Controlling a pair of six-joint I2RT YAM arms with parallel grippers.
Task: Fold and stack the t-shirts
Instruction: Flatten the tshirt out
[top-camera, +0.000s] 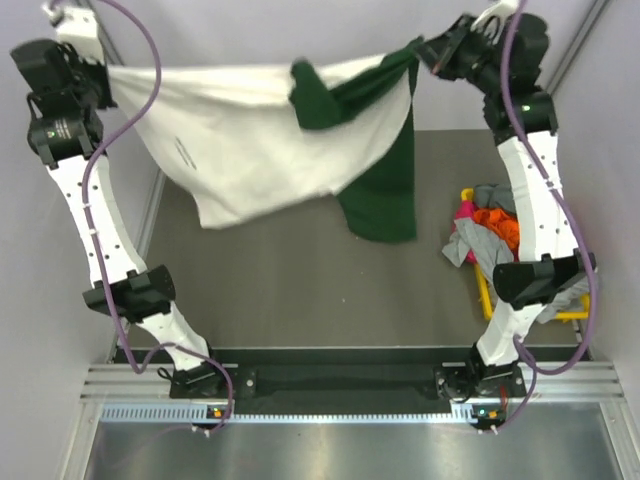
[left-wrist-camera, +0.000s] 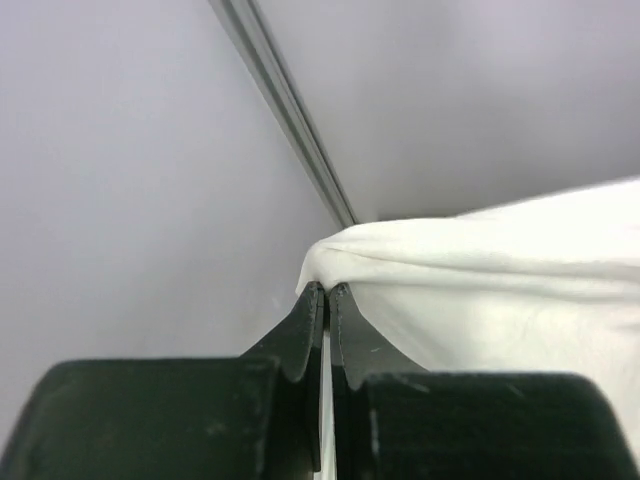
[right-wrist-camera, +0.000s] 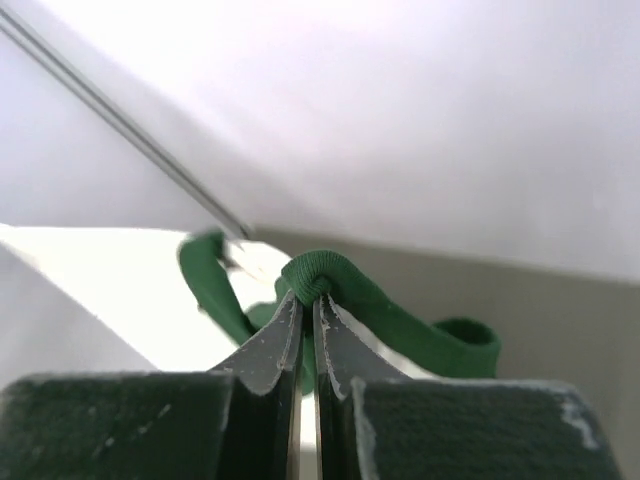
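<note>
A white t-shirt (top-camera: 250, 130) with dark green sleeves and collar hangs spread in the air between both arms, high over the table. My left gripper (top-camera: 103, 82) is shut on its white left corner (left-wrist-camera: 400, 260). My right gripper (top-camera: 428, 52) is shut on the green ribbed edge (right-wrist-camera: 320, 275) at the shirt's right end. One green sleeve (top-camera: 380, 190) hangs down towards the table. More t-shirts, grey (top-camera: 490, 245), orange (top-camera: 497, 220) and pink, lie heaped at the right.
The heap of shirts sits in a yellow bin (top-camera: 482, 285) at the table's right edge, beside the right arm. The dark grey tabletop (top-camera: 280, 290) lies below the hanging shirt. Light walls close in on the left, back and right.
</note>
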